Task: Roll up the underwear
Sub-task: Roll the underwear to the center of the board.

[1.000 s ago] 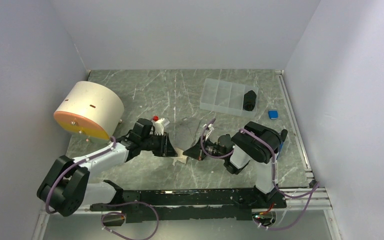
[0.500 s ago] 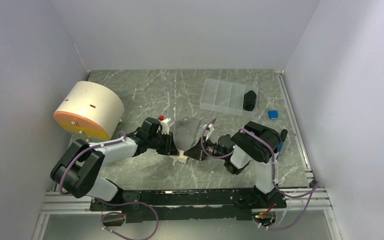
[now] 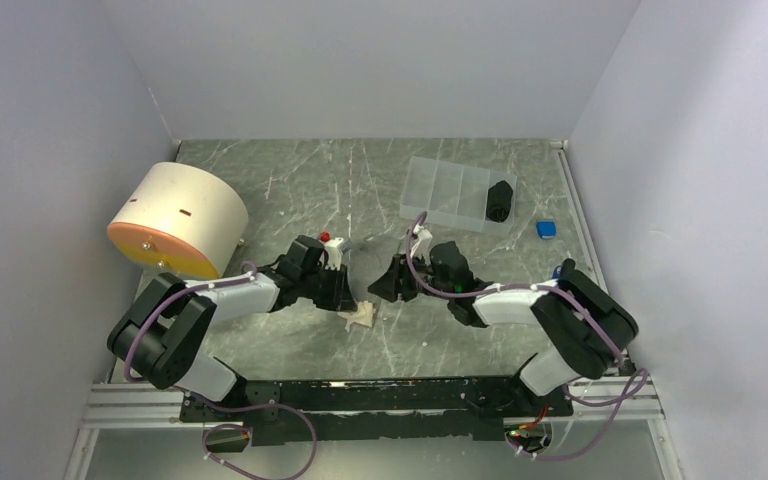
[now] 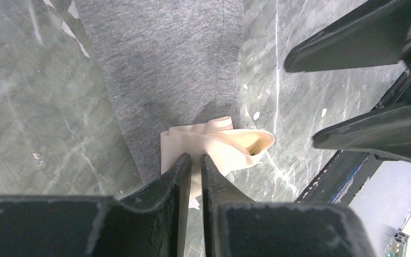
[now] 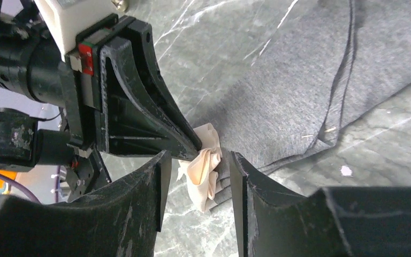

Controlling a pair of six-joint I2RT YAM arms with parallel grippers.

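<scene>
The left gripper has its fingers pressed nearly together, pinching the cream band of the underwear. The grey cloth lies flat on the table and runs toward the top of the left wrist view. The right gripper faces it with fingers spread, one on each side of the bunched band and gripping nothing; the band's crumpled end sits in the gap between them. In the top view both grippers meet low at the frame's centre, just above the band's pale end. The table is dark green-grey, stone-patterned, with white veins and small white flecks. Plain white walls close it in at the left, top and right of the frame. A cream drum with an orange face sits at the left edge. A clear box lies upper right of centre with a black item at its right end, and a blue block lies near it to the right. A black rail runs along the bottom.
</scene>
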